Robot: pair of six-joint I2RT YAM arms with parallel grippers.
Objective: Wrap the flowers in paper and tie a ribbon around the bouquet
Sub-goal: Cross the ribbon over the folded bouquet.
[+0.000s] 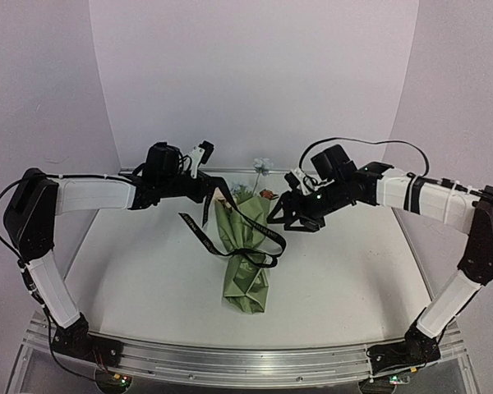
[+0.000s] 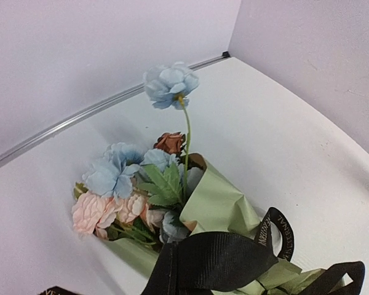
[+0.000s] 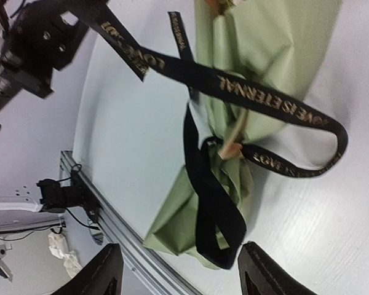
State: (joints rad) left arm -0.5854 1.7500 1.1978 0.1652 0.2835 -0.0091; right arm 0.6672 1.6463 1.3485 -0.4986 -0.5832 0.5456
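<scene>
Obs: left gripper [image 1: 207,193] clamped shut on ribbon [image 3: 258,101]; right gripper [image 3: 181,268] gaping, empty, loop just beyond its fingers. Risk: slack loop slips off bouquet [image 1: 246,271] if left pulls.

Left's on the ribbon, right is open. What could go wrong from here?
1. The ribbon only loops loosely around the bouquet, with no knot visible. Held by the left gripper alone, a pull may slip the loop off.
2. The right gripper is open and holds nothing, so nothing pins the bouquet. A tug could drag it across the table.
3. One blue flower sticks out beyond the rest and could snag the ribbon.
</scene>
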